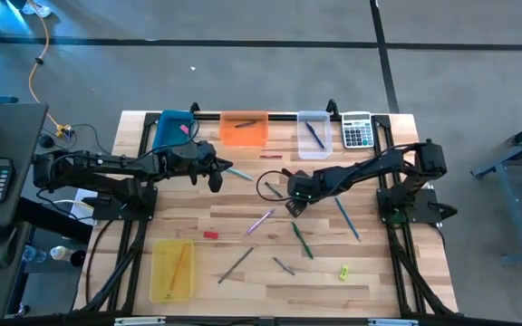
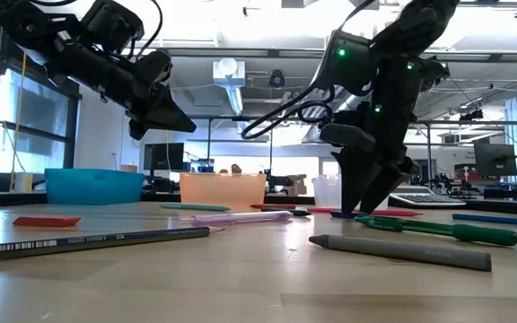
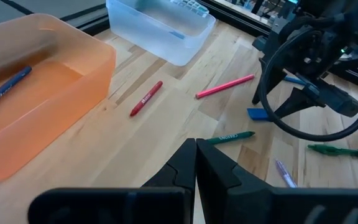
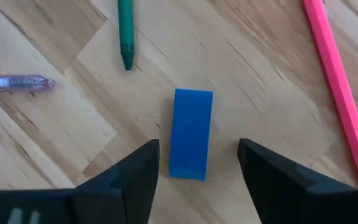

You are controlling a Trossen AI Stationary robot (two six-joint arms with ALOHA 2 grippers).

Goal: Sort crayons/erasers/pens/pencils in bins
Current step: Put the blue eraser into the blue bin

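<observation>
— Overhead, which arm is nearer the blue eraser?
— The right gripper, mid-desk; the left gripper hovers toward ten o'clock of it, jaws shut and empty.
— And from the right wrist?
— Jaws wide, holding nothing; the eraser lies flat between them, its long axis twelve-to-six along the fingers.

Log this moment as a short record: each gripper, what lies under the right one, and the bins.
left gripper: shut, raised above the table near the orange bin
right gripper: open, low over the table middle, fingers either side of a blue eraser, not gripping it
beside the eraser: green crayon, pink pencil
other bins: blue bin, clear bin, yellow bin
</observation>
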